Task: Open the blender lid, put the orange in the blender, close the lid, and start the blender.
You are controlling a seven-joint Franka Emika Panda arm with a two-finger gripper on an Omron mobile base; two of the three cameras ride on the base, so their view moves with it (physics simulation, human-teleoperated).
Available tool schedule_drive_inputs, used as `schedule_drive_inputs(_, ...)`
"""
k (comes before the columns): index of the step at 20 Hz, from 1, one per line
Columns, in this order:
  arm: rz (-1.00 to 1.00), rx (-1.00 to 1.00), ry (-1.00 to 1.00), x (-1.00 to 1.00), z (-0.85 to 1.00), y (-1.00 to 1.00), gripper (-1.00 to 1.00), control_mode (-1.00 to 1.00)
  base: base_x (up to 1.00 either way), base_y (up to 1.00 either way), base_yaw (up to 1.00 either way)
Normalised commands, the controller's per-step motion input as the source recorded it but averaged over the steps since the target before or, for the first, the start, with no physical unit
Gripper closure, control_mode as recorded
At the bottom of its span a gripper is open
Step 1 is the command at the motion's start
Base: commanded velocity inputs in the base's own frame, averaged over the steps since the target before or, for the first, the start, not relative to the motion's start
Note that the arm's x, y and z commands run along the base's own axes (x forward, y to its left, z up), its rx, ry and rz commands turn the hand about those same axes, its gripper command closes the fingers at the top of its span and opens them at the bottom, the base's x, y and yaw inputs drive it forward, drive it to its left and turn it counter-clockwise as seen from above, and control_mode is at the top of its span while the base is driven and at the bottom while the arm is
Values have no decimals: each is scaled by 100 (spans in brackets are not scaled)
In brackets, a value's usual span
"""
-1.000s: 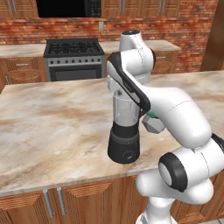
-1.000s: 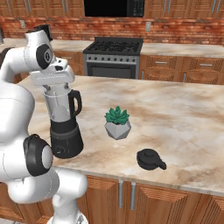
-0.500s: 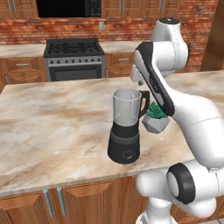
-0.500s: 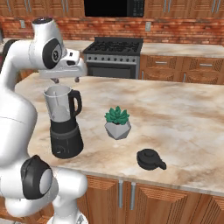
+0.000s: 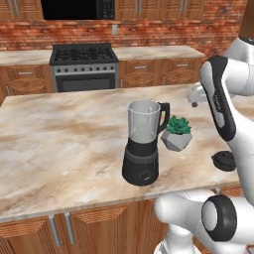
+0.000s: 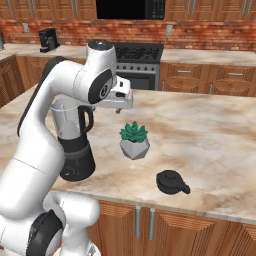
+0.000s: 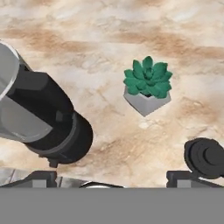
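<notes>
The blender (image 5: 143, 149) stands on the marble island with its clear jar open at the top; it also shows as the blender (image 6: 74, 145) and, from above, the blender (image 7: 41, 118). The black blender lid (image 5: 224, 160) lies on the counter to the blender's right, seen again as the lid (image 6: 171, 181) and the lid (image 7: 206, 157). My gripper (image 5: 194, 102) hangs open and empty in the air, right of the jar and above the counter. It also shows as the gripper (image 6: 119, 107) and, fingers wide apart, as the gripper (image 7: 109, 177). The orange is hidden.
A green succulent in a grey faceted pot (image 5: 177, 134) stands between blender and lid, also seen as the pot (image 6: 134, 142) and the pot (image 7: 147, 87). A stove (image 5: 84, 67) and a back counter lie beyond the island. The island's front edge (image 6: 200, 212) runs close to the lid.
The arm has lifted away from the blender jar and swung right, so the hand now hovers near the succulent. Blender, pot and lid have stayed put.
</notes>
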Motion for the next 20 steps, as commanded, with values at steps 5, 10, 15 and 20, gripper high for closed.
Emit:
schedule_drive_inputs(5, 8, 0, 0, 0, -55, -99, -100, -100, 0, 0, 0)
schedule_drive_inputs(10, 0, 0, 7, 0, -83, -100, -100, -100, 0, 0, 0)
schedule_drive_inputs(15, -3, 0, 21, 0, -94, -79, -100, -100, 0, 0, 0)
schedule_drive_inputs(20, -4, 2, 17, 4, -71, -43, -100, -100, 0, 0, 0)
